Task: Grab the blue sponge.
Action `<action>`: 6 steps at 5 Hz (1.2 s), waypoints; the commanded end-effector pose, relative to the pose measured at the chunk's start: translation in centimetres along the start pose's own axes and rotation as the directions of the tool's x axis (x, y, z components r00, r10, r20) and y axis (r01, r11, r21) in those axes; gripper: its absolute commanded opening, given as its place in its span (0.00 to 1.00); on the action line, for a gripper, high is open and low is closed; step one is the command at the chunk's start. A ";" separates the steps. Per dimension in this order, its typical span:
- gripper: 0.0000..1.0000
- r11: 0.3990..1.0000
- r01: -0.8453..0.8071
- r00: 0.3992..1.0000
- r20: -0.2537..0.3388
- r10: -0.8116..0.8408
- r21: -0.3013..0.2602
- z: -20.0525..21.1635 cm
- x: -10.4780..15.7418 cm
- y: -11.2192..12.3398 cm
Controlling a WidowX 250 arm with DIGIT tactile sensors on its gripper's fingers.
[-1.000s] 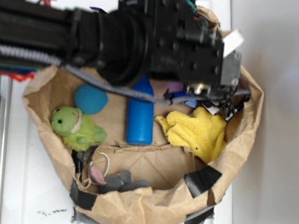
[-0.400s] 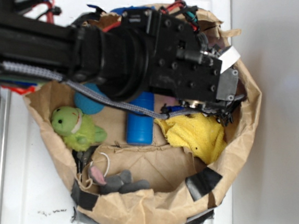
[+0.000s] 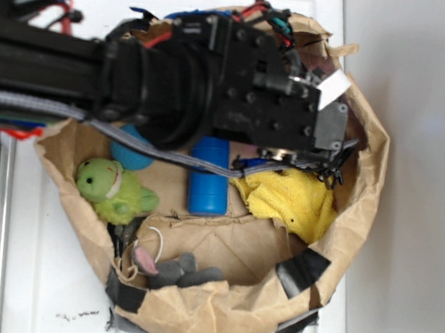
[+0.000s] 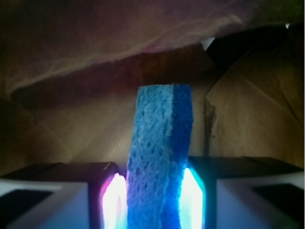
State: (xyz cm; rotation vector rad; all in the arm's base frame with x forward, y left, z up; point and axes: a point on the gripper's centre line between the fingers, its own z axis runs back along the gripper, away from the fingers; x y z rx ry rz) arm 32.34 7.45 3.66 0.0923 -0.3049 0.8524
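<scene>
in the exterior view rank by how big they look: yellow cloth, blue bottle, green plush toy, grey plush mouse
1. yellow cloth
2. green plush toy
3. grey plush mouse
The blue bottle cannot be ranked fairly: the arm hides its upper part, and its visible part looks about equal to the toy.

The blue sponge (image 4: 159, 162) is a bright blue porous foam block with a lighter blue layer on its left side and a darker one on the right. In the wrist view it stands on end, leaning slightly toward 1 o'clock, running from 6 o'clock up to center.
</scene>
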 end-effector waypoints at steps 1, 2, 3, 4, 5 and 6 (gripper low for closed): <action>0.00 0.990 0.130 0.982 -0.133 -0.136 -0.053 4.7 1.7 0.6; 0.00 0.946 0.291 0.919 -0.235 -0.317 -0.139 9.3 1.2 1.6; 0.00 0.881 0.417 0.854 -0.236 -0.463 -0.222 12.8 -0.4 3.0; 0.00 0.808 0.517 0.791 -0.204 -0.577 -0.283 15.8 -2.7 4.4; 0.00 0.775 0.557 0.756 -0.205 -0.622 -0.300 16.6 -3.4 4.7; 0.00 0.773 0.560 0.757 -0.194 -0.624 -0.298 16.4 -3.6 4.6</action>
